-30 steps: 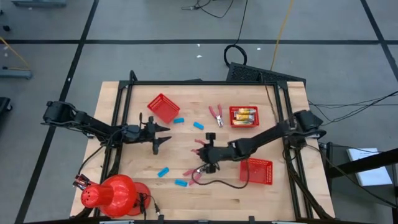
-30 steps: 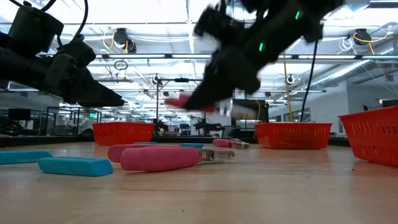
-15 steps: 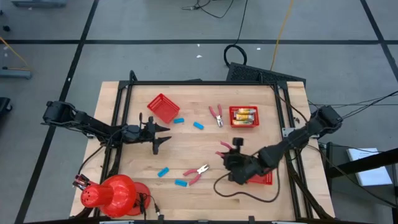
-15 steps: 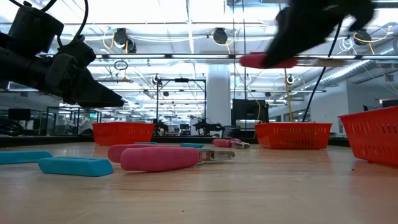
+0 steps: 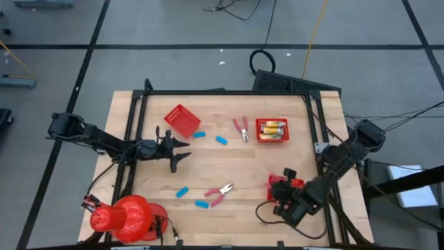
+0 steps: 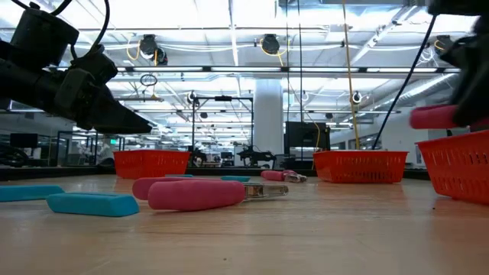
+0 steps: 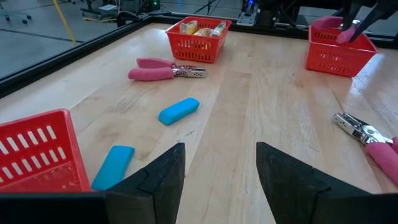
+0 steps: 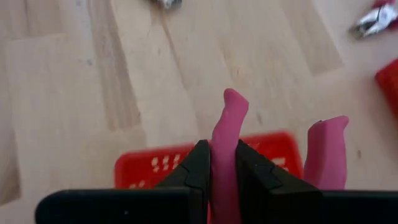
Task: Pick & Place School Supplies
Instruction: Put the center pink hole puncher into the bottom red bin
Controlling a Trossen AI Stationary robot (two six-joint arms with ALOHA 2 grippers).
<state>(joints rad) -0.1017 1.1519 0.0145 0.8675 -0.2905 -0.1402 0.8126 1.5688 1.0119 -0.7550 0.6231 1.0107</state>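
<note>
The right gripper (image 5: 286,182) hangs over the red basket (image 5: 295,183) near the right edge of the table (image 5: 243,222), toward the front. Its fingers (image 8: 198,163) are clamped on one pink handle of a pair of pliers (image 8: 227,146), the other handle standing free beside it. From table height the pink handle (image 6: 434,117) shows just above that basket's rim (image 6: 455,172).

The left gripper (image 5: 182,151) waits above the table's left-middle, jaws spread apart with nothing between them; its two dark fingers (image 7: 163,174) frame bare wood.

A second pair of pliers (image 5: 219,194) lies on the table toward the front, near the middle, with two blue erasers (image 5: 182,192) close by on its left. A third pair of pliers (image 5: 241,127) lies toward the back edge, just beside a basket (image 5: 271,130) holding yellow-and-white packets (image 5: 272,128). Two more blue erasers (image 5: 221,139) lie between those pliers and another red basket (image 5: 182,120) at the back left, one of them close against that basket.

A red cone-shaped thing (image 5: 125,217) sits at the front left corner.
</note>
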